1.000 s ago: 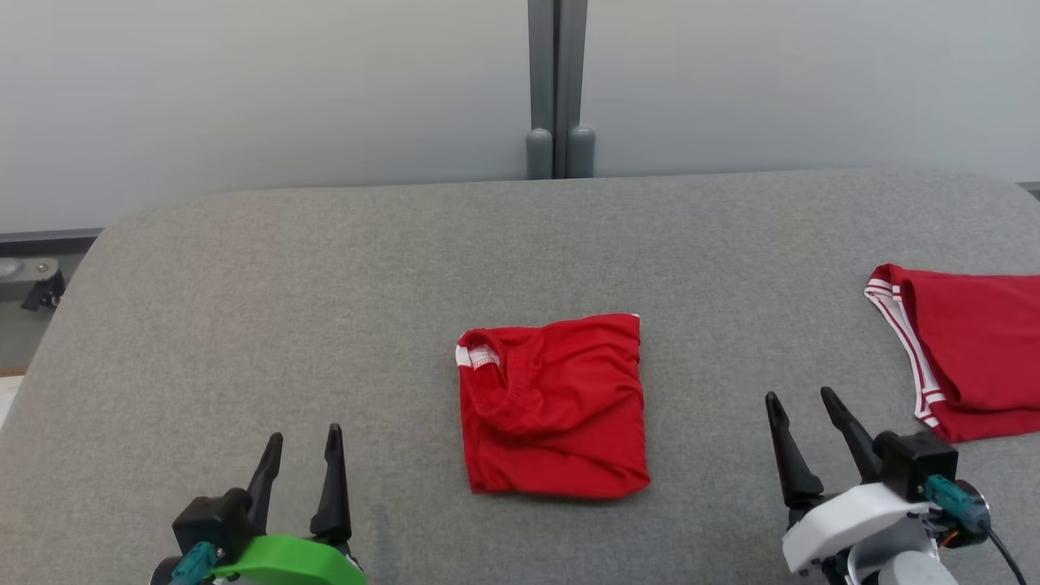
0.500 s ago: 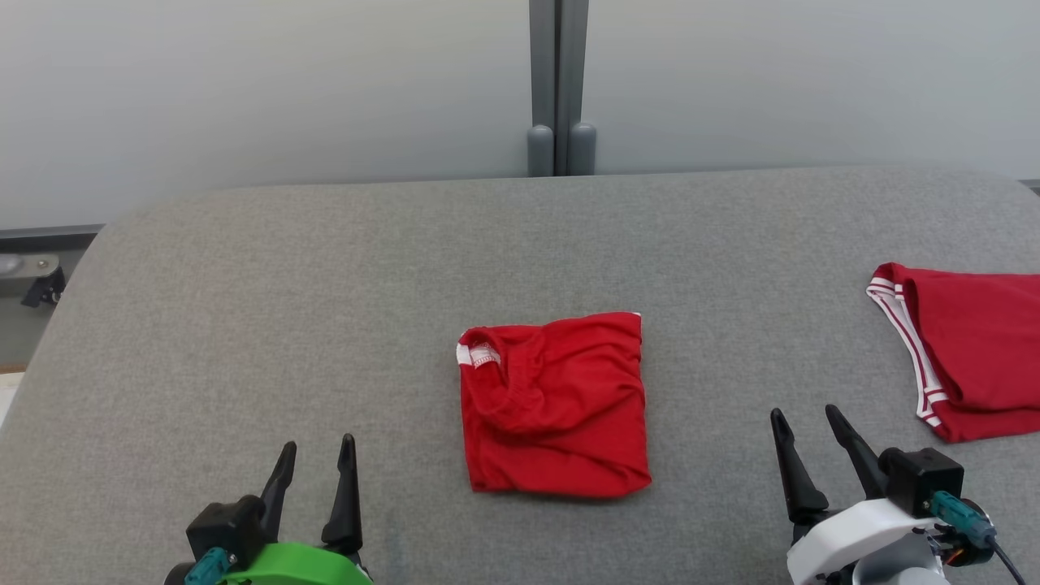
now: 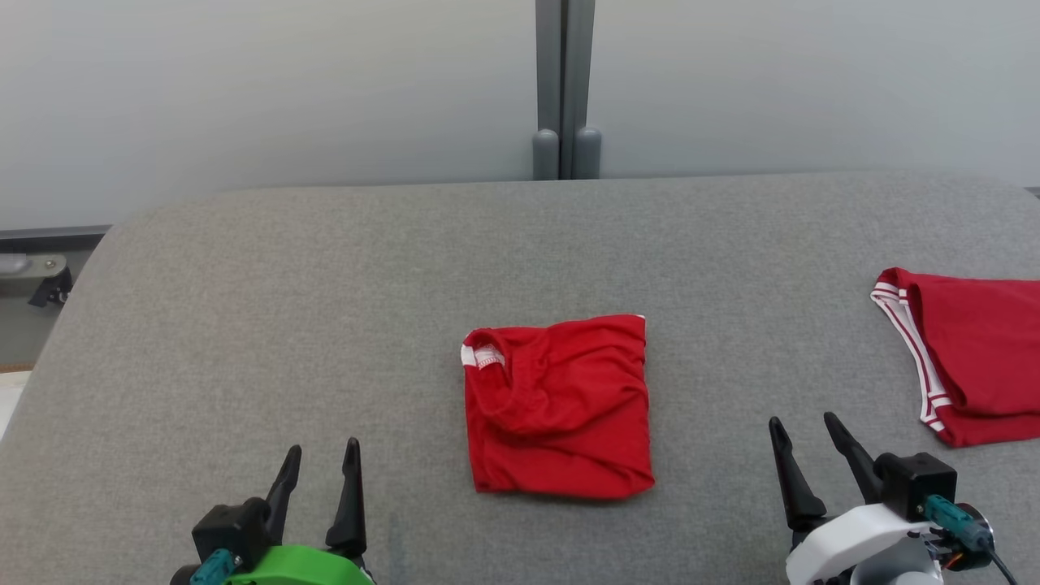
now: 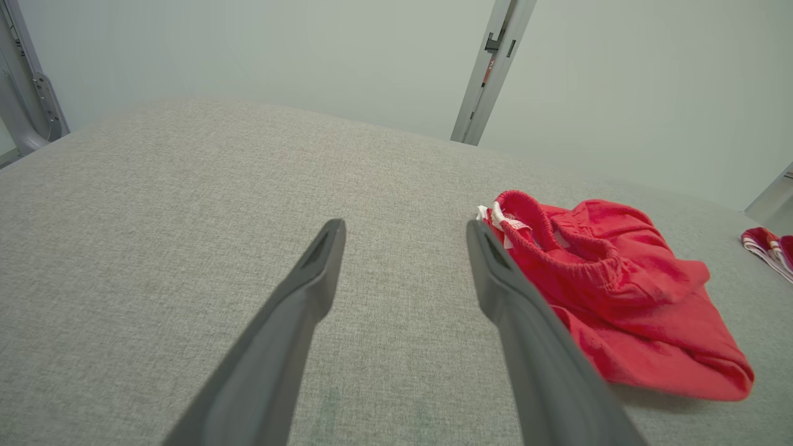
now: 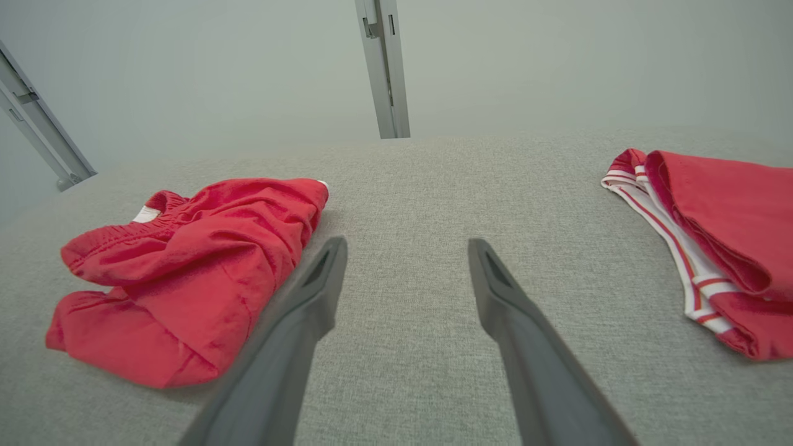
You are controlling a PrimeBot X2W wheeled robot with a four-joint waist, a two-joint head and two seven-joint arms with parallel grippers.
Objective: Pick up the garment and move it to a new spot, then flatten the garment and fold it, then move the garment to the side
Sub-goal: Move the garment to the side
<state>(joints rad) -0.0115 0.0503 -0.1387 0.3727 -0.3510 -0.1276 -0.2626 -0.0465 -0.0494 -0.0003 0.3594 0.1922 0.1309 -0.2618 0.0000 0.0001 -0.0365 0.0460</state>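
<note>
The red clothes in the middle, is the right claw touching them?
Apart. The head view shows bare grey surface between the right gripper and the middle red garment.

Soft, creased red cloth garment [image 3: 559, 406] on a matt, coarse-woven grey fabric surface [image 3: 325, 325]

Reads as a robot test lab or trial cell. Pale, blank wall panels [image 3: 244, 81] meet at a grey metal post [image 3: 566, 81] — a partition-style enclosure. The work surface is a broad counter [image 3: 244, 325] wrapped in plain grey fabric, with rounded corners. A metal bracket [image 3: 32, 272] sits low at the left. Laid out as samples: a folded red garment [image 3: 559, 406] mid-counter and a second red garment [image 3: 975, 357] at the right edge.
</note>
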